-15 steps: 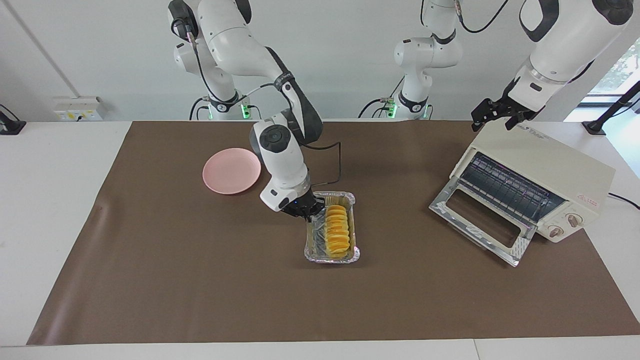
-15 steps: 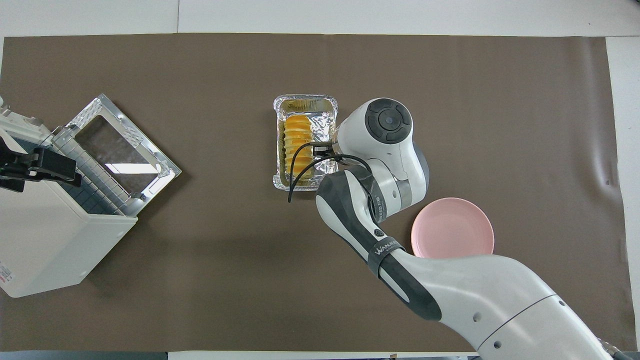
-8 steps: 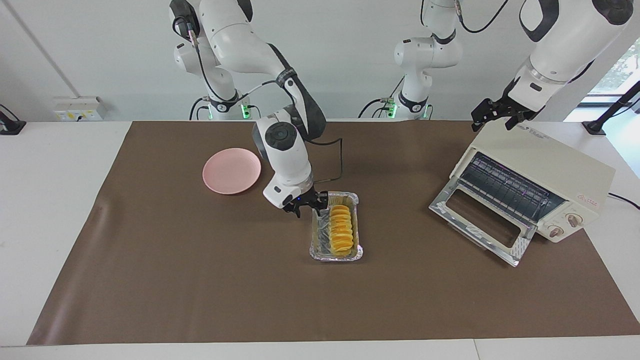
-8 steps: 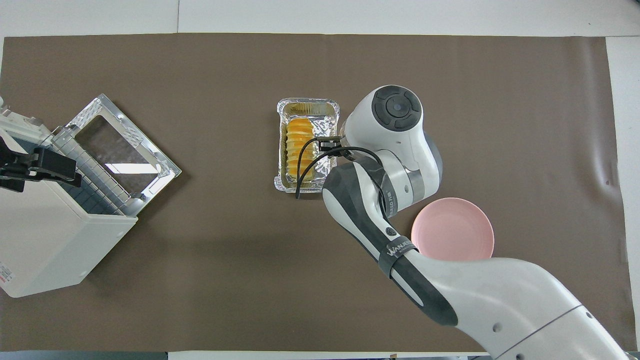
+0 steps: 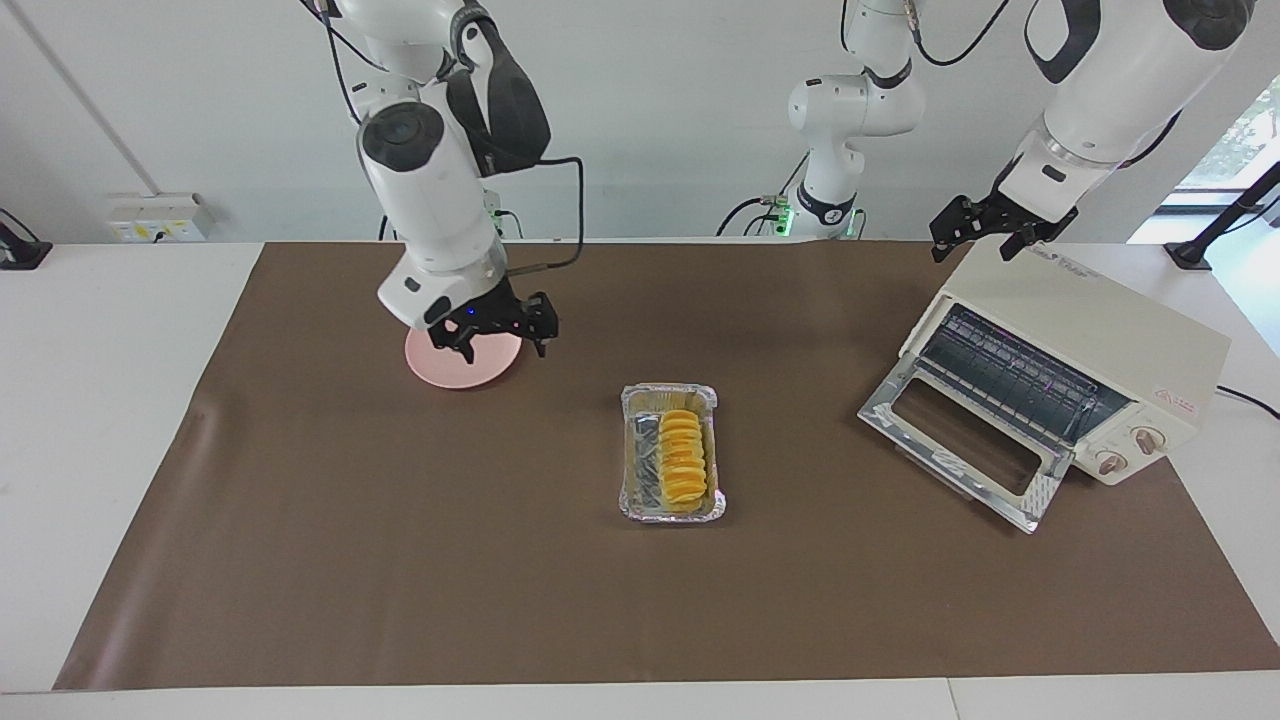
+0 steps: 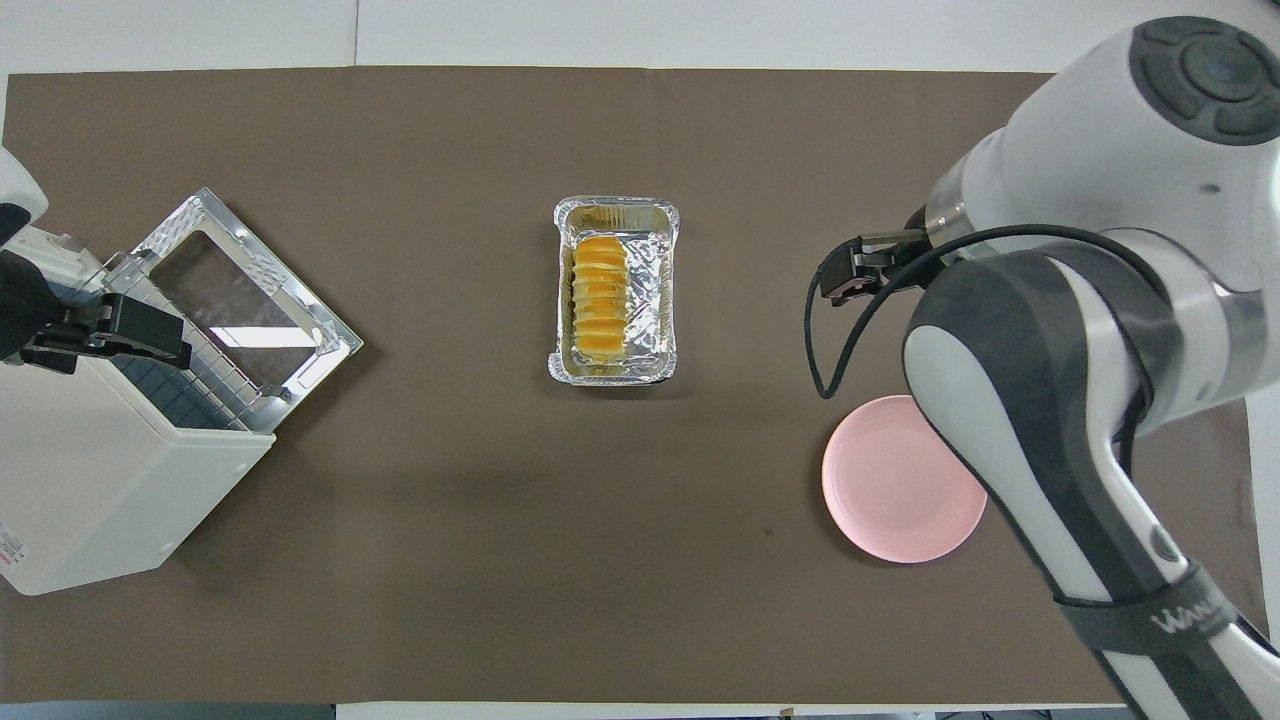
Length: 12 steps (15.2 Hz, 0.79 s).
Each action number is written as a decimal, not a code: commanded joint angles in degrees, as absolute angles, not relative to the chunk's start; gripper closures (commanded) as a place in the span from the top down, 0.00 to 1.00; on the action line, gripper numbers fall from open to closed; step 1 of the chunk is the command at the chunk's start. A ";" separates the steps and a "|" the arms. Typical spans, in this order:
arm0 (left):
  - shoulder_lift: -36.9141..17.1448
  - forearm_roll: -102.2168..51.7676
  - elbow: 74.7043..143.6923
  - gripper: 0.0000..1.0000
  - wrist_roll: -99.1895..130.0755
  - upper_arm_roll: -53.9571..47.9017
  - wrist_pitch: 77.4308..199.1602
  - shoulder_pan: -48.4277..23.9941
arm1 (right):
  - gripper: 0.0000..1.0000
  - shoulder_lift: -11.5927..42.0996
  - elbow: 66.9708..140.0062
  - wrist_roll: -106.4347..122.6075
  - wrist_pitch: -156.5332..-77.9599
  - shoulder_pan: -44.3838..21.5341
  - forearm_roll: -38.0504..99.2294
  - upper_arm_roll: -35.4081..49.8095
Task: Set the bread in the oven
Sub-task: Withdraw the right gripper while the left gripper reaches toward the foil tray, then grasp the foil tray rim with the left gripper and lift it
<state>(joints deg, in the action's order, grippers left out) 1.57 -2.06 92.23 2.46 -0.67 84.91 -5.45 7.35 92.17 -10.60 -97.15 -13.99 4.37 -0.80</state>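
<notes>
**Bread in its tray, oven door down, both grippers empty**

The bread (image 5: 679,459) lies in a foil tray (image 5: 670,512) near the middle of the brown mat (image 5: 400,560), its ridged length running toward and away from the robots. It sits against the tray wall on the left arm's side, with bare foil showing along the other wall. Nothing touches the bread or the tray.

The oven (image 5: 1090,340) stands at the left arm's end of the table, turned at an angle so its front faces the middle of the mat. Its glass door (image 5: 965,440) is dropped open and rests on the mat, and the wire rack (image 5: 1010,375) shows inside. Two knobs sit on the front panel, on the part farthest from the robots.

The right gripper (image 5: 497,336) hangs in the air over the mat near the plate (image 5: 460,370), well apart from the tray. Its fingers are spread and hold nothing. In the overhead view it shows over bare mat between tray and plate, with the arm's cable looping down beside it.

The left gripper (image 5: 990,226) hovers high above the oven's open front. Its fingers are spread and empty. The left arm is starting to move.
</notes>
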 commanded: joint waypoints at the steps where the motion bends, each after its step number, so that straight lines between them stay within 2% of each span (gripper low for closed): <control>1: -1.64 -2.72 90.19 1.00 2.90 -0.61 87.54 -9.13 | 1.00 1.60 96.32 -6.60 -95.10 -9.25 3.17 -0.18; 4: -13.40 -4.39 78.88 1.00 10.34 -0.35 85.53 -14.66 | 1.00 0.09 96.07 -2.03 -92.82 -5.20 1.15 -0.18; 6: -24.12 -4.74 65.89 1.00 13.61 0.09 82.02 -18.18 | 1.00 0.26 96.06 -1.67 -92.99 -3.44 -0.17 -0.18; 7: -27.30 -5.62 62.44 1.00 16.23 0.09 82.26 -19.59 | 1.00 0.18 96.06 -1.58 -92.81 -2.91 -0.26 -0.18; 9: -29.79 -7.20 61.96 1.00 24.38 -0.08 88.29 -22.65 | 1.00 0.18 96.15 -1.58 -91.59 -2.64 -0.61 -0.18; 12: -29.71 -7.12 68.09 1.00 31.36 -0.09 99.81 -29.07 | 1.00 0.00 96.33 -1.76 -91.58 -2.37 -0.53 -0.18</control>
